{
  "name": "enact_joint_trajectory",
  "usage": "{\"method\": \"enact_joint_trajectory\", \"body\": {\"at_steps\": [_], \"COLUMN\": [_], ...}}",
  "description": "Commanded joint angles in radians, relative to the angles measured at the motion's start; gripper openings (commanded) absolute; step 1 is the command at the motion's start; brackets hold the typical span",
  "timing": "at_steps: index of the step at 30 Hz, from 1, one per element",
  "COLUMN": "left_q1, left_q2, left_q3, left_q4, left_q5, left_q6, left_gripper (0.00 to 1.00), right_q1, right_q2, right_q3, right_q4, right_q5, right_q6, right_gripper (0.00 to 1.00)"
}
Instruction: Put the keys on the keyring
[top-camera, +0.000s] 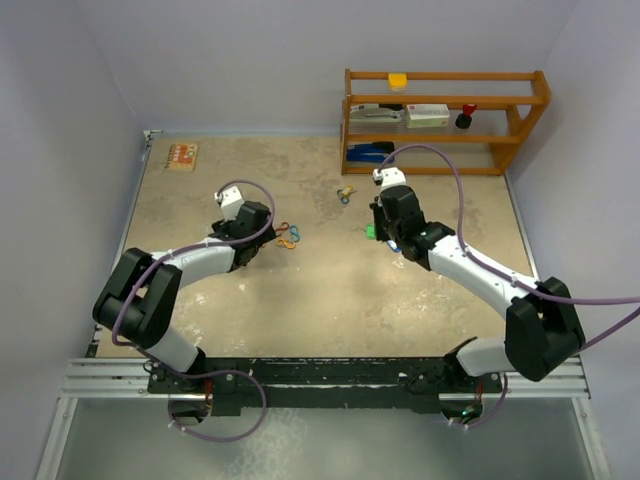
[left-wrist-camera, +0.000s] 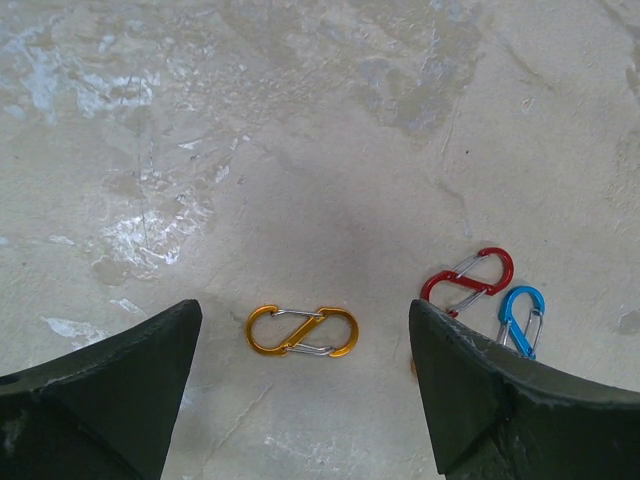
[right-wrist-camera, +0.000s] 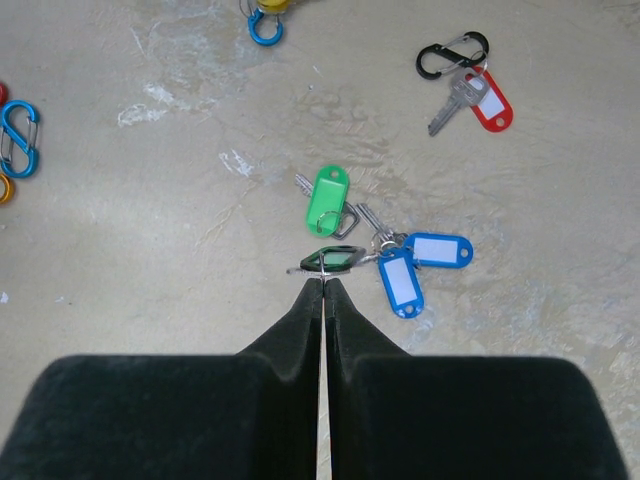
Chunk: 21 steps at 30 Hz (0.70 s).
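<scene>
Keys (right-wrist-camera: 398, 280) just ahead of closed right pincer (right-wrist-camera: 325, 284).

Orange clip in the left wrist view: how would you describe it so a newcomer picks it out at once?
Start at the beige mottled table, under the left arm's open pincer. Between its two dark fingers lies a small orange S-shaped metal clip, flat and crosswise. Unlike the red S-shaped clip and the blue clip side by side next to one finger, it lies alone.
</scene>
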Motion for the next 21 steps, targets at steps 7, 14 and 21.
{"method": "enact_joint_trajectory", "body": {"at_steps": [7, 14, 21], "left_q1": [0.066, 0.08, 0.087], "left_q2": [0.008, 0.055, 0.066], "left_q3": [-0.084, -0.091, -0.094], "left_q4": [0.24, 0.302, 0.288], "left_q5": [0.21, 0.271, 0.299], "left_q6": [-0.01, -0.003, -0.006], "left_gripper": [0.83, 0.83, 0.83], "right_q1": [0.005, 0.005, 0.005], "right_q2": [-0.055, -0.048, -0.051], "right_q3": [-0.01, -0.009, -0.008], "right_q4": [0.026, 0.027, 0.028], "right_q5": [-0.007, -0.007, -0.005], "right_q6": [-0.017, -0.017, -0.017], "right_gripper": [0.0, 0.0, 0.0]}}
